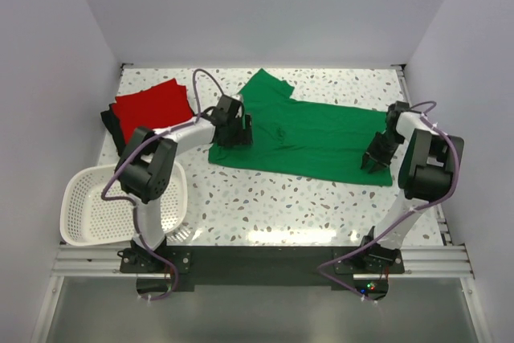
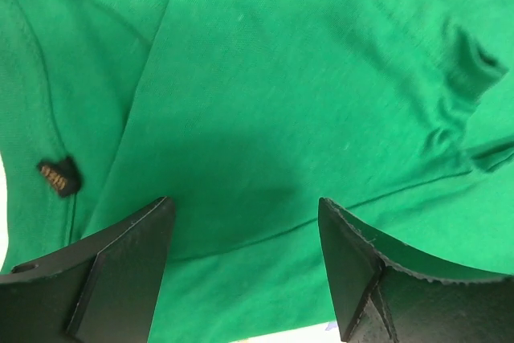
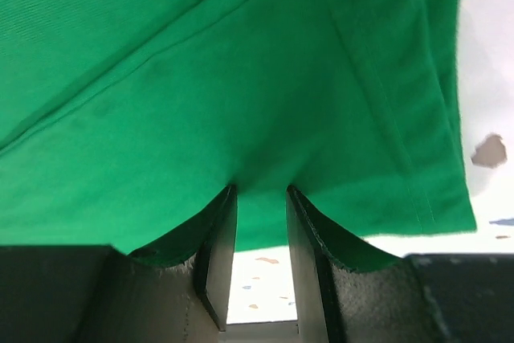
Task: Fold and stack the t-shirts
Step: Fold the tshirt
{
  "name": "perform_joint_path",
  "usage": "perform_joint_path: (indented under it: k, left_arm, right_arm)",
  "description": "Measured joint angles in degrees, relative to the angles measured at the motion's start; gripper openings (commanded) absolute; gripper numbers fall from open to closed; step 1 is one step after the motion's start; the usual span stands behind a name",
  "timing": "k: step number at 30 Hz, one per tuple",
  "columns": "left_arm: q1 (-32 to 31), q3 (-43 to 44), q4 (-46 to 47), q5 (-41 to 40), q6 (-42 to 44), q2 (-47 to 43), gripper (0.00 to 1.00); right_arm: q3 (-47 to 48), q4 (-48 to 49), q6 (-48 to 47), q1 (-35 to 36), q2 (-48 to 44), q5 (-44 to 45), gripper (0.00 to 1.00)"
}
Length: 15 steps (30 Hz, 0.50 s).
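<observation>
Top external view: I see plain pale walls (image 1: 265, 6) closing in a white speckled table (image 1: 281, 206). The green shirt (image 1: 313, 138) lies spread flat across the middle. Its long axis runs left to right, dipping slightly toward the near right. The sleeve end is at the left, with one sleeve pointing at the far wall, and the hem is at the right. A white basket (image 1: 80, 206) sits at the near left corner. The red shirt (image 1: 151, 104) lies folded at far left, with the black shirt (image 1: 106, 120) showing at its left edge. My left arm (image 1: 185, 132) hangs over the green shirt's left end, jaws apart above the cloth, near a small dark label (image 2: 59, 176). My right arm (image 1: 405, 130) is at the hem, jaws nearly together; I cannot tell whether they pinch it.
</observation>
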Motion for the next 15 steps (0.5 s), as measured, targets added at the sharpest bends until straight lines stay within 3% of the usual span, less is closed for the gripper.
perform_joint_path:
  k: [15]
  left_arm:
    - [0.0, -11.45, 4.72, -1.68, -0.28, -7.56, 0.78]
  right_arm:
    - [-7.8, -0.42, 3.56, 0.0, -3.02, -0.44, 0.33]
